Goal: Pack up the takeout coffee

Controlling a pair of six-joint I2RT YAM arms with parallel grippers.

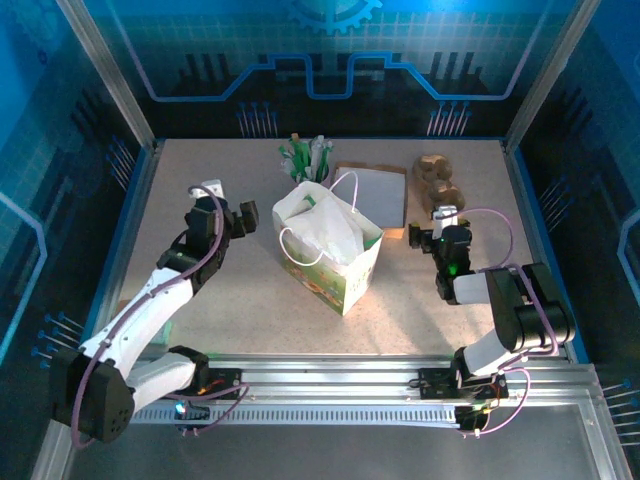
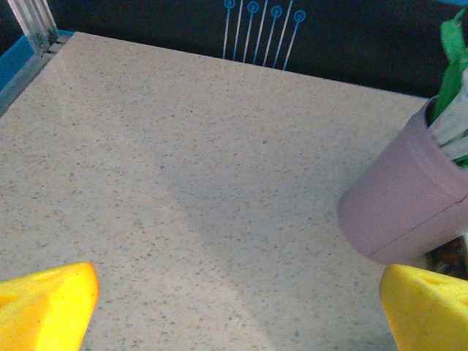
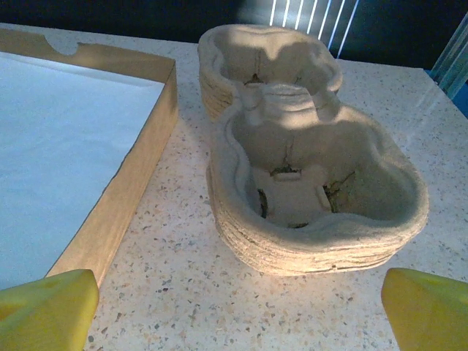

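Observation:
The takeout coffee is hidden or out of view. A tall white paper bag (image 1: 330, 240) with handles stands open mid-table between the arms. My left gripper (image 1: 211, 190) hovers left of the bag, facing the back wall; in the left wrist view its yellow fingertips (image 2: 45, 307) stand wide apart, left gripper (image 2: 238, 311) open over bare tabletop. My right gripper (image 1: 445, 214) sits right of the bag, aimed at the pulp carriers; right gripper (image 3: 238, 314) is open with nothing between its fingertips (image 3: 428, 311).
A pink cup (image 1: 310, 160) of green-and-white sticks stands behind the bag, pink cup (image 2: 406, 197) to my left gripper's right. A flat cardboard box (image 1: 370, 190) lined with white paper lies at the back; its wall (image 3: 139, 175) is beside stacked pulp cup carriers (image 3: 307, 183), carriers (image 1: 440, 178) back right.

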